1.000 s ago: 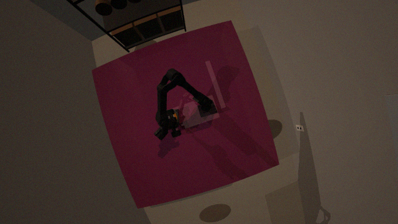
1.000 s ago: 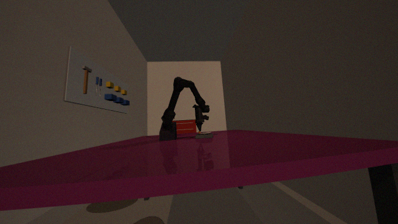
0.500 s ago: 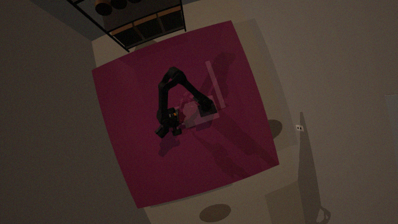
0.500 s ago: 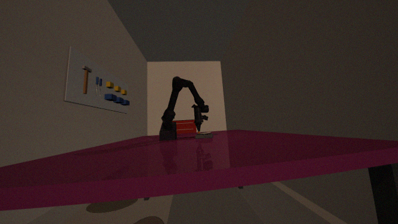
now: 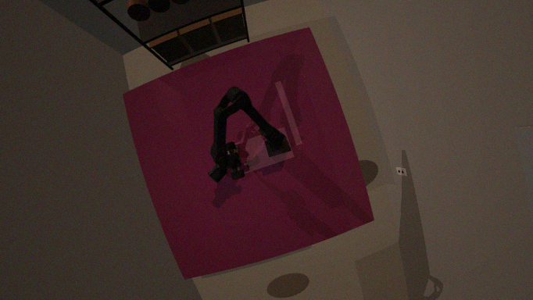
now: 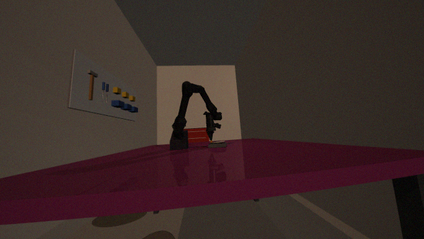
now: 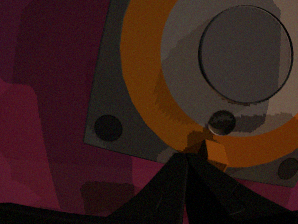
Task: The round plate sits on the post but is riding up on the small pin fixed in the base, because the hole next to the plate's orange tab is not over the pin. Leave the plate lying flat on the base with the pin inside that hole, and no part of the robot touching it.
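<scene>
The round plate (image 7: 137, 65) (image 6: 219, 141) has an orange outer ring and a grey middle, and sits around the post (image 7: 245, 54). In the exterior view it looks slightly tilted above the dark grey base (image 7: 106, 95) (image 6: 217, 145). The orange tab (image 7: 217, 153) stands at the ring's near edge in the wrist view. The dark hole (image 7: 221, 122) lies just inward of it; I cannot make out the pin. My gripper (image 7: 183, 163) (image 6: 211, 140) is shut and empty. Its tips are low, close against the tab's left side; whether they touch it I cannot tell. The arm mostly hides the plate in the top view.
The base has round dark marks near its corners, one at the left (image 7: 108, 127) and one at the right (image 7: 288, 169). It stands on the magenta table (image 5: 219, 242) (image 6: 280, 162), near the arm's own foot (image 5: 278, 148) (image 6: 179, 140). A black rack (image 5: 195, 37) stands beyond the table edge.
</scene>
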{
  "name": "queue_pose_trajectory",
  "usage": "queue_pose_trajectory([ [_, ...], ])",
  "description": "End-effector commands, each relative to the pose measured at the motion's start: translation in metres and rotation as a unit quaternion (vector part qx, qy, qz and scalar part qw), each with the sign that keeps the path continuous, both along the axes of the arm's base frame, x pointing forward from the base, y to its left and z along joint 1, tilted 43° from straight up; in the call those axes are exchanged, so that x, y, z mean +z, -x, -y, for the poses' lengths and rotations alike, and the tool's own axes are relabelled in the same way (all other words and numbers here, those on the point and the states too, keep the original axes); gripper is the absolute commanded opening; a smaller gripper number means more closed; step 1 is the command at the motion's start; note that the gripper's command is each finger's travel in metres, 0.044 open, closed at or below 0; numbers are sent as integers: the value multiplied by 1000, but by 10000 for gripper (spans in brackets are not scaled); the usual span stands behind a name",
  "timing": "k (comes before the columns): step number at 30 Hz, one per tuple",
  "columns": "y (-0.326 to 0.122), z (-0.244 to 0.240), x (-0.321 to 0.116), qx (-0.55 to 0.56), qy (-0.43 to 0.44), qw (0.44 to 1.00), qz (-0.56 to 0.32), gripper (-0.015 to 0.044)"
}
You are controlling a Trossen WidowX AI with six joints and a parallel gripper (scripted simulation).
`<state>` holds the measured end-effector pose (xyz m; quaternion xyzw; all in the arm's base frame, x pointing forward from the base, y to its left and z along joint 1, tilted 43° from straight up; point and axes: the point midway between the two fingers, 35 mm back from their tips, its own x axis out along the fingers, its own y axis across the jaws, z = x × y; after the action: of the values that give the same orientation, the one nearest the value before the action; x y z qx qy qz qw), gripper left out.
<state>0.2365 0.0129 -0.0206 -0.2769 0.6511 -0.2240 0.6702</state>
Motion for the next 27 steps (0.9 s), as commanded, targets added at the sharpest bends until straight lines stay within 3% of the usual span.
queue_pose_trajectory([
  [1,3,6,2,0,6,1000,-6,0],
  [27,4,26,22,-1,7,1000,-6,0],
])
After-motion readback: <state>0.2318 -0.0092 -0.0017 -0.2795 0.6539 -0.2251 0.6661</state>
